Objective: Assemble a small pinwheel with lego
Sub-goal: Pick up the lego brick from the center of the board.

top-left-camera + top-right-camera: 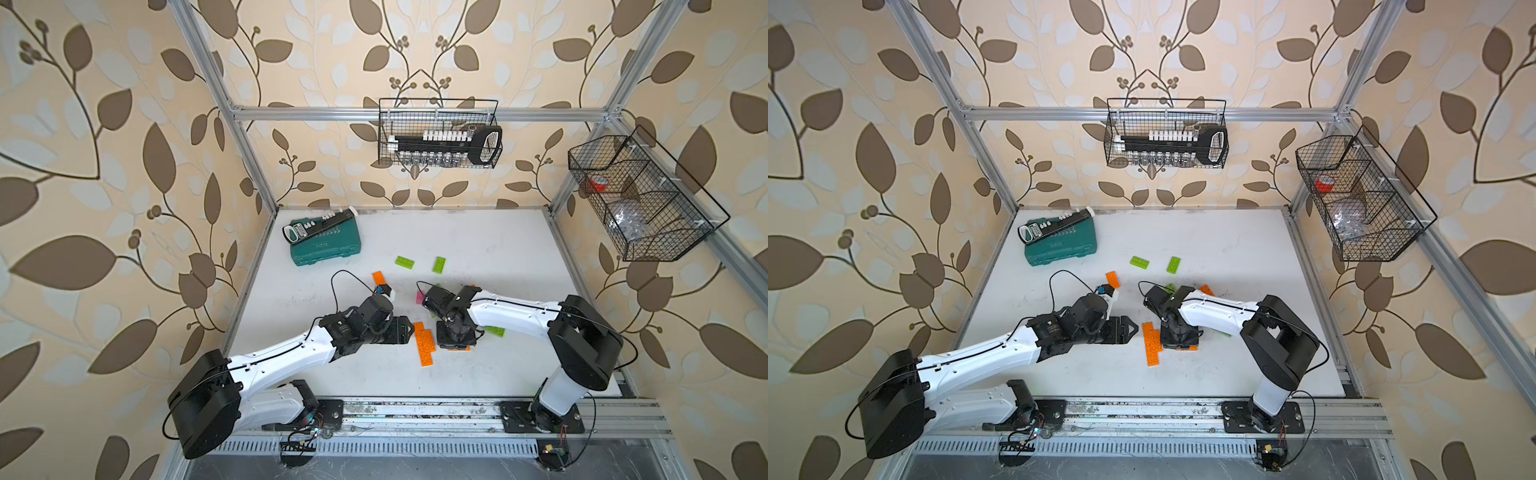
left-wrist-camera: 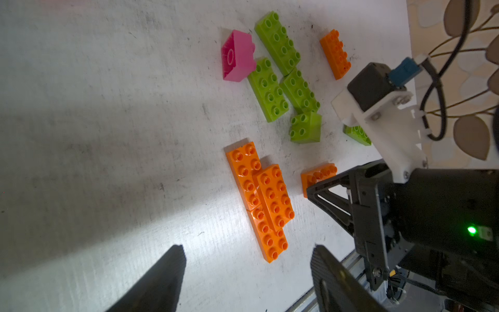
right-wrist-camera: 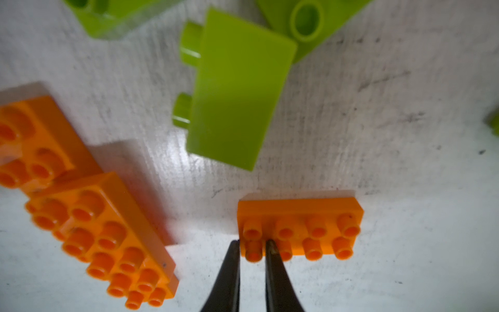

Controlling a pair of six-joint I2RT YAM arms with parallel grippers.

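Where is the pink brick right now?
In the left wrist view, the pink brick lies on the table, right beside a lime green brick.

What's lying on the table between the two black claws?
The stacked orange bricks lie between the left claw and the right claw, as seen in both top views. The right claw pinches a separate orange brick.

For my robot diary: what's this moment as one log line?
left gripper: open, empty | right gripper: shut on orange brick | stage: grasp
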